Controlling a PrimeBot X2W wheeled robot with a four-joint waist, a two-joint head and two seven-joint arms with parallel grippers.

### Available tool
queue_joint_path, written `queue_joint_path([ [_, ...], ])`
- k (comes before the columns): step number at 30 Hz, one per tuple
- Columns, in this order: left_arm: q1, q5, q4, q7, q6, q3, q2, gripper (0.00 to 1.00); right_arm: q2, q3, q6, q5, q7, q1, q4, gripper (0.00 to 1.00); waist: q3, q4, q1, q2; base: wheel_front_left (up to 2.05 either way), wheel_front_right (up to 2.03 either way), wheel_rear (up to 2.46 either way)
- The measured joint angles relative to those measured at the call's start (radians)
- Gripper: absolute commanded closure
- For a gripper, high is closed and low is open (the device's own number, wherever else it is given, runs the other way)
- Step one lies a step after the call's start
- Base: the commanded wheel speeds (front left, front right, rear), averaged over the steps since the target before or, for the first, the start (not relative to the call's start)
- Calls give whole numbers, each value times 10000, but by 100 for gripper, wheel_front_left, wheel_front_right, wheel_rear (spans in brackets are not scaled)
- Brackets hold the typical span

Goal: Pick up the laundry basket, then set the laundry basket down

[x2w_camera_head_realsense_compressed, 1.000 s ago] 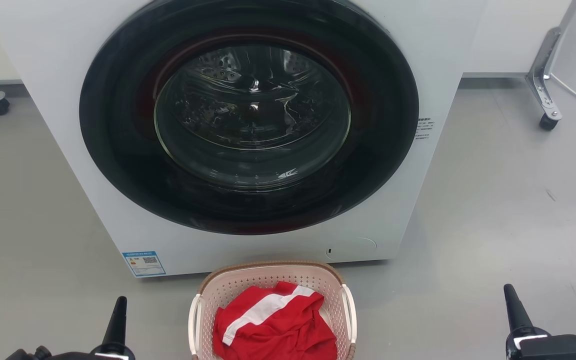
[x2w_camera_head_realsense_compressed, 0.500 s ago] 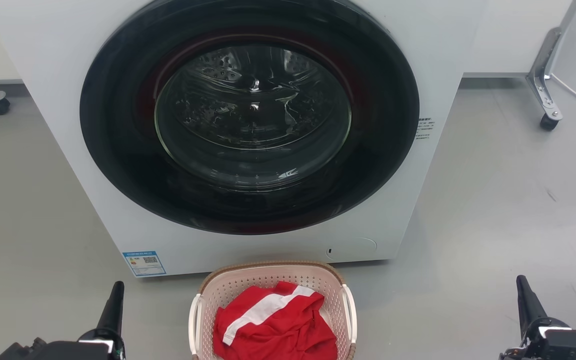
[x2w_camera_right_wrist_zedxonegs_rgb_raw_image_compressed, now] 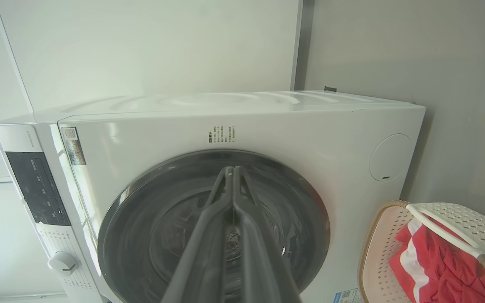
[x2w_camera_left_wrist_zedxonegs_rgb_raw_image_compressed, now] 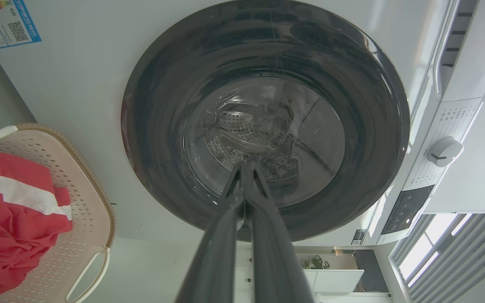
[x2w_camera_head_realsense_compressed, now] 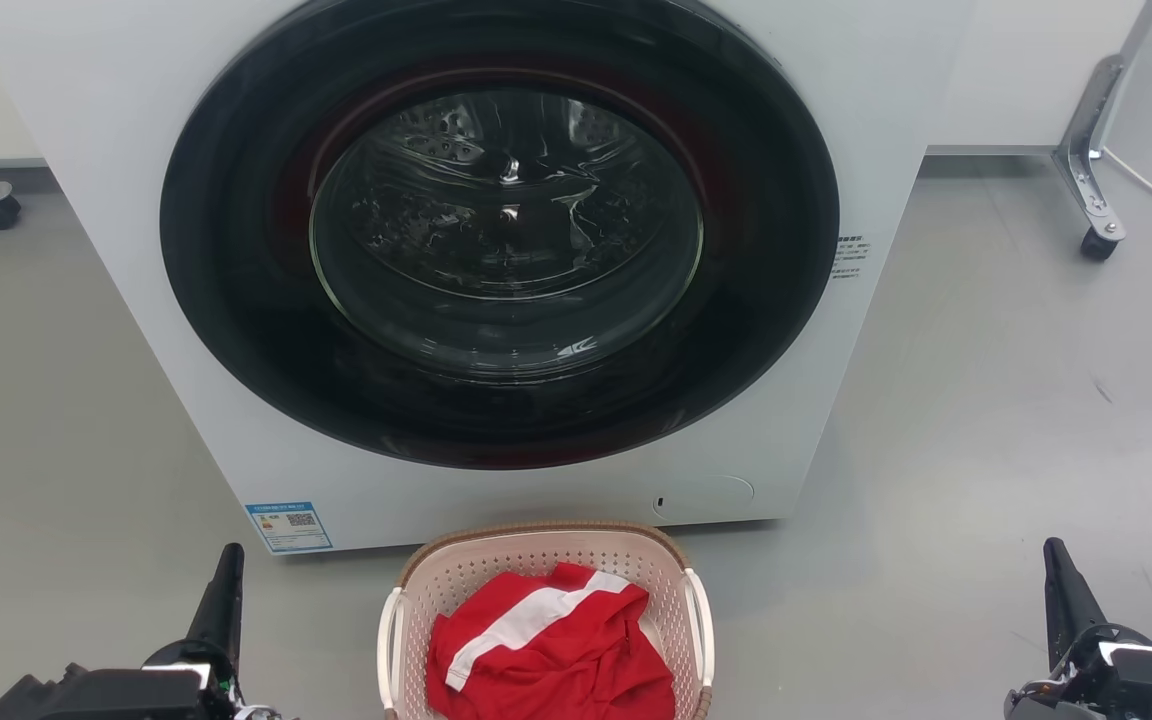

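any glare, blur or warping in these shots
Head view: sharp, reflections streak the door glass. Left wrist view: the washer bows from the wide lens, a window glares at lower right, the left hand looks soft near the lens. Right wrist view: even light, the right hand soft too, the basket crisp.

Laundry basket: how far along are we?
Done: nothing visibly. The laundry basket sits on the floor before the washing machine, with a red garment inside. In hand: nothing. The left gripper and right gripper flank it without touching, jaws shut and empty. Left: grasp, lift, set down, unless this is already after a set-down, which these views cannot rule out.
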Motion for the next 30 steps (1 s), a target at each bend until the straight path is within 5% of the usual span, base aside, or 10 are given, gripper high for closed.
queue_joint_path([
  [30,0,-2,17,0,-2,0,-2,100,2,0,0,0,0,0,8,100,-1,-1,0,0,0,0,0],
])
